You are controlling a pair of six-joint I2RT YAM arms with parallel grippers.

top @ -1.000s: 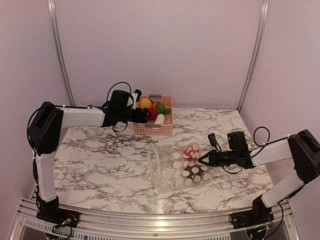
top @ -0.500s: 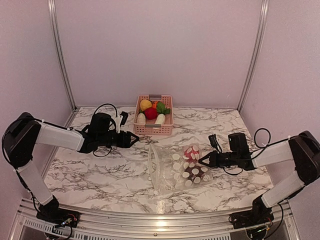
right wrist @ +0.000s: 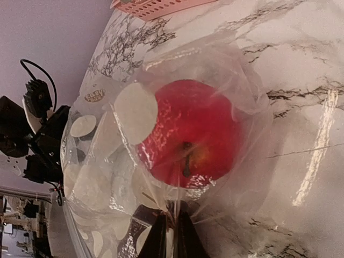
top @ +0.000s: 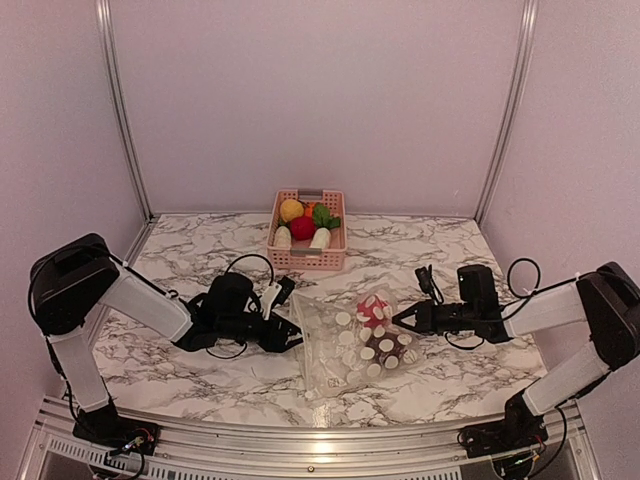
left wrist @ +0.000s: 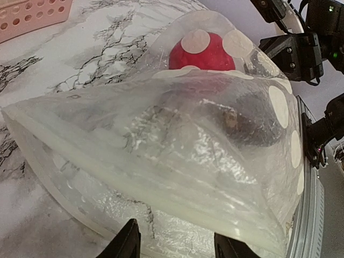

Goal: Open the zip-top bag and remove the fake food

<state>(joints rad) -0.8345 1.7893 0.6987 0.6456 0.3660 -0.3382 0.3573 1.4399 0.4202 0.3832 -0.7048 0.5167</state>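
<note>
You had the clear, floppy zip-top bag with white round dots lying on the white, grey-veined marble-patterned table, between the two arms and nearer than the pink slotted plastic basket.

Your right gripper was clenched on the bag's right end. In the right wrist view the two fingers met on a gathered fold of film, with the table beneath. Just beyond that pinch sat a piece of fake food, a glossy red apple, inside the bag and pressed against the plastic. A dark brown piece lay beside it, also inside.

Your left gripper was low on the table at the bag's left edge, where the zip strip ran. From the left wrist view its fingers stood apart, and the bag's thick rim crossed in front of the gap. I could not tell whether either finger touched the film. The mouth looked slightly lifted there, with the apple showing through the far wall.

The rest of the fake food was in the basket by the back wall: a yellow piece, a red one, a green leafy one and two white ones.
</note>
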